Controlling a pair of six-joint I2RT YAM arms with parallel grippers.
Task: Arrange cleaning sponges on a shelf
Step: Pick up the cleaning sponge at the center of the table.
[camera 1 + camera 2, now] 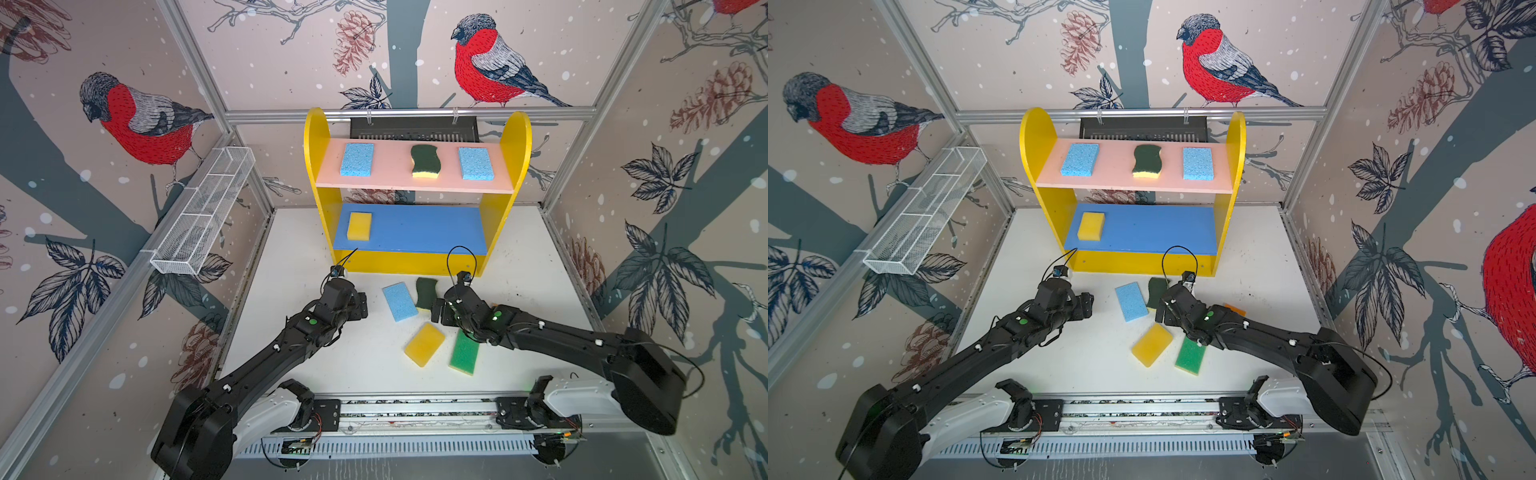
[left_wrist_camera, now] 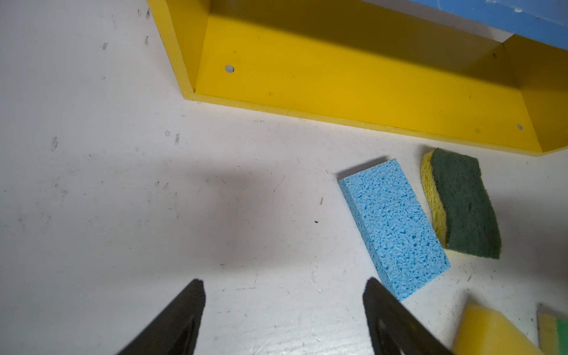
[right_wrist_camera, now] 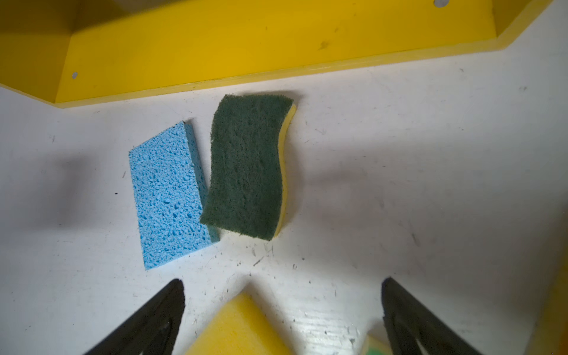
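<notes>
The shelf (image 1: 316, 166) stands at the back. Its pink top board carries two light blue sponges (image 1: 356, 160) (image 1: 476, 163) and a dark-green wavy one (image 1: 424, 161). On the left of the blue middle board sits a yellow sponge (image 1: 359, 226). A light blue sponge (image 1: 399, 301), a dark-green wavy sponge (image 3: 249, 166), a yellow sponge (image 1: 424, 344) and a green sponge (image 1: 464, 353) lie on the table. An orange sponge (image 1: 1235, 309) peeks out behind the right arm. My left gripper (image 2: 284, 289) is open, just left of the table's blue sponge (image 2: 393, 224). Open too, my right gripper (image 3: 282, 285) hovers over the yellow sponge's corner (image 3: 239, 325).
A long white wire-mesh basket (image 1: 203, 216) hangs on the left wall. A black slotted box (image 1: 415, 126) sits behind the shelf. The arms' mounting rail (image 1: 415, 409) runs along the table's front edge, and patterned walls enclose the sides.
</notes>
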